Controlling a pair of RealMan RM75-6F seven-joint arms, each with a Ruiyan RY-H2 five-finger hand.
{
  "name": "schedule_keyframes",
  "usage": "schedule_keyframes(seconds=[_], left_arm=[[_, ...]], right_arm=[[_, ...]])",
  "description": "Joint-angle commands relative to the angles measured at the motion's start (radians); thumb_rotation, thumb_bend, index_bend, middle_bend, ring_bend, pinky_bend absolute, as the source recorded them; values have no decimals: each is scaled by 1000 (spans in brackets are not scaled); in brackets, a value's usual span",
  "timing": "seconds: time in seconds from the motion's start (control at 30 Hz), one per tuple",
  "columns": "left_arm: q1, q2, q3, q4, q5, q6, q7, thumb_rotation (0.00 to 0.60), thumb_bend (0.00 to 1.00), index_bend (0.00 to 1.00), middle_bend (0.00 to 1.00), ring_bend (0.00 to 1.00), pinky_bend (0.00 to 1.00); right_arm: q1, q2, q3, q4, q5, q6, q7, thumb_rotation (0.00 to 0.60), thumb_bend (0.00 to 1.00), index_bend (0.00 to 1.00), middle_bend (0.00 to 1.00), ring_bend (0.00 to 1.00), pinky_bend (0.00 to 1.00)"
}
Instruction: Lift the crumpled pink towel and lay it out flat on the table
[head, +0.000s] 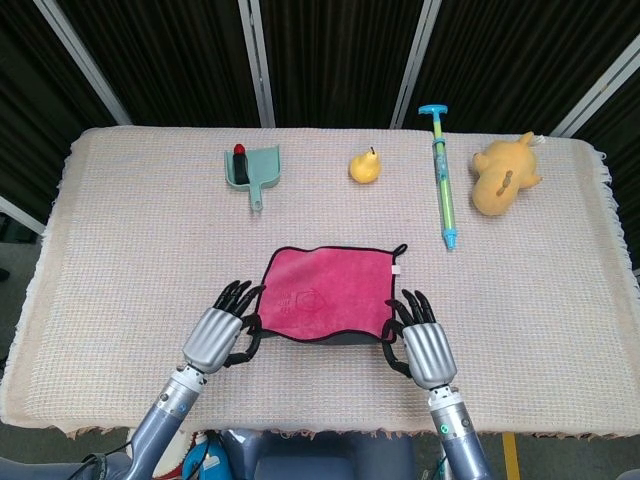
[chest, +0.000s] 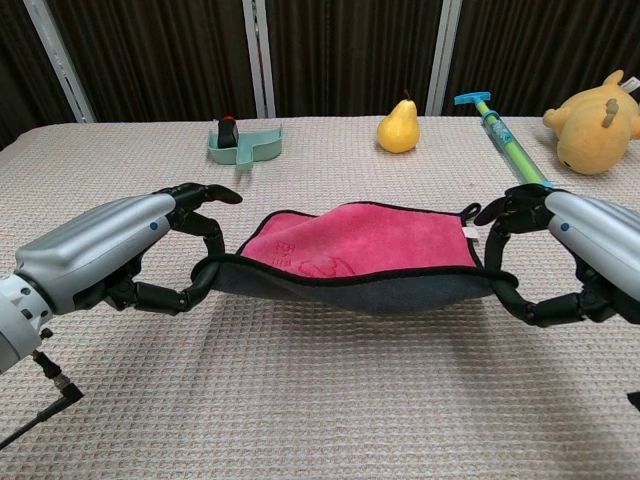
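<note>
Left hand: the left hand (head: 218, 335) pinches the near left corner of the pink towel (head: 326, 294) between thumb and fingers (chest: 205, 196), palm turned inward.
Right hand: the right hand (head: 418, 340) holds the near right corner of the same towel in the same way, its dark fingers closed around the hem.
Towel: it hangs stretched between the two hands, its near edge raised off the surface (head: 130, 260) and sagging slightly in the middle; the chest view shows the grey underside along that edge. Its far part slopes down away from the hands, and the far edge appears to rest on the surface. A small emblem shows on the pink face nearer the left hand, and a white tag sits at the edge nearer the right hand.
Beyond the left hand: a green dustpan (head: 253, 168) with a small red and black item in it lies well apart, at the far side.
Beyond the towel: a yellow pear (head: 366, 166).
Beyond the right hand: a long toy syringe (head: 443, 180), and further right a yellow plush toy (head: 504, 174).
</note>
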Motion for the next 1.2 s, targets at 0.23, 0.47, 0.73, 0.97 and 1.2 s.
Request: schedule_keyframes(seconds=[0.23,0.47,0.73,0.97,1.2], left_arm=[[17,-4,15,-4,18,-6,1,600,526,553,73,0,0],[34,-9,29,2,35,-8,1,600,526,552,73,0,0],[51,-20,47,21,51,-18,-11,600,526,552,72,0,0],[61,-31,59,44,62,-32,-19,600,526,552,71,0,0],[73,-37,69,54,67,-44,-15,600,463,499,60,0,0]], right_arm=[[-25,9,-11,-7,-18,-4,2,600,600,632,238,62,18],[-47,4,-25,5,-36,-6,16,600,600,632,238,63,18],[-68,-4,-32,33,-43,-17,30,600,600,632,238,62,18],[-81,-10,-32,60,-39,-35,42,600,600,632,238,62,18],[-89,-8,-41,80,-39,-61,35,600,600,583,237,61,18]])
